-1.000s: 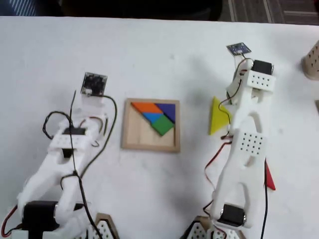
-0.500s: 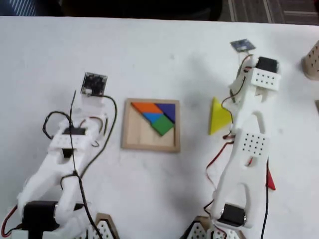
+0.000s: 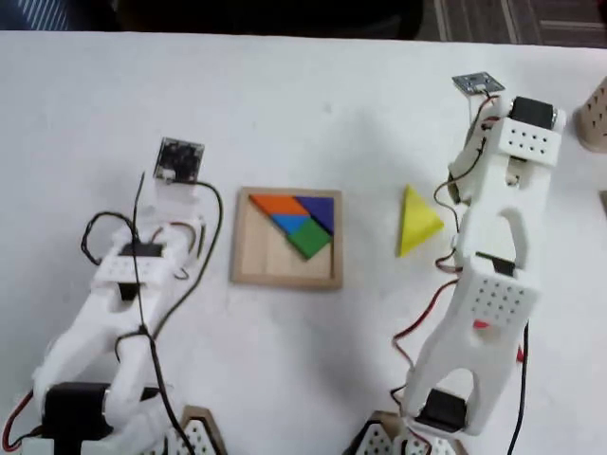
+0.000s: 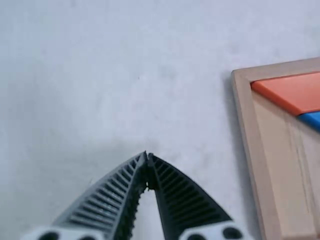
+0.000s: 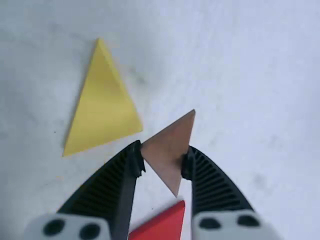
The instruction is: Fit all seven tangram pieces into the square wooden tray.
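The square wooden tray (image 3: 285,275) lies at the table's middle with orange (image 3: 275,203), blue (image 3: 289,223), purple (image 3: 322,210) and green (image 3: 309,239) pieces in its far part. A yellow triangle (image 3: 415,220) lies on the table to its right, beside the right arm. In the right wrist view my right gripper (image 5: 162,155) is shut on a small brown triangle (image 5: 170,145), with the yellow triangle (image 5: 102,102) just beyond and a red piece (image 5: 162,225) close under the fingers. My left gripper (image 4: 146,159) is shut on nothing, just left of the tray's corner (image 4: 240,80).
A round tan holder with small holes stands at the right edge of the table. Wooden arm bases (image 3: 199,427) sit at the front edge. Loose cables hang along both arms. Bare white table spreads behind and in front of the tray.
The right arm has swung to the right, uncovering the whole yellow triangle. The left arm and the pieces in the tray have not moved.
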{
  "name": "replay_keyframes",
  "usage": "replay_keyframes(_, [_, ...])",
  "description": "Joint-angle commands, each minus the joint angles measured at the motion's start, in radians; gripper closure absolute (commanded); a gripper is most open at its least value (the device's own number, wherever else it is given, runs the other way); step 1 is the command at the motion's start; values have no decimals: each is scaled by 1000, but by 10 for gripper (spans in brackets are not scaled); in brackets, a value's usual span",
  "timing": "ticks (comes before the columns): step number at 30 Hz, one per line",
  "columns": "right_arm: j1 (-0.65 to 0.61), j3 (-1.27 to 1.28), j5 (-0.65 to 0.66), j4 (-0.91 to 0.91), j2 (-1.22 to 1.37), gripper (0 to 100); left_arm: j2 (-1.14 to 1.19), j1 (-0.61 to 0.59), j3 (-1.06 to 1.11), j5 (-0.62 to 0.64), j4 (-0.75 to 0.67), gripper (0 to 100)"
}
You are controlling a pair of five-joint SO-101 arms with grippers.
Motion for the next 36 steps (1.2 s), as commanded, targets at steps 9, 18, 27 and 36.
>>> replay_keyframes(9, [-211, 483, -8, 4, -460, 968, 4, 5, -49, -11, -25, 976])
replay_keyframes(18, [-377, 836, -8, -166, -651, 968, 2, -7, -49, -11, -25, 976])
replay_keyframes(27, [-559, 1043, -8, -295, -777, 968, 2, -16, -52, -11, -25, 976])
replay_keyframes(36, [-704, 1102, -146, -429, -727, 968, 1, -16, -48, -11, -25, 976])
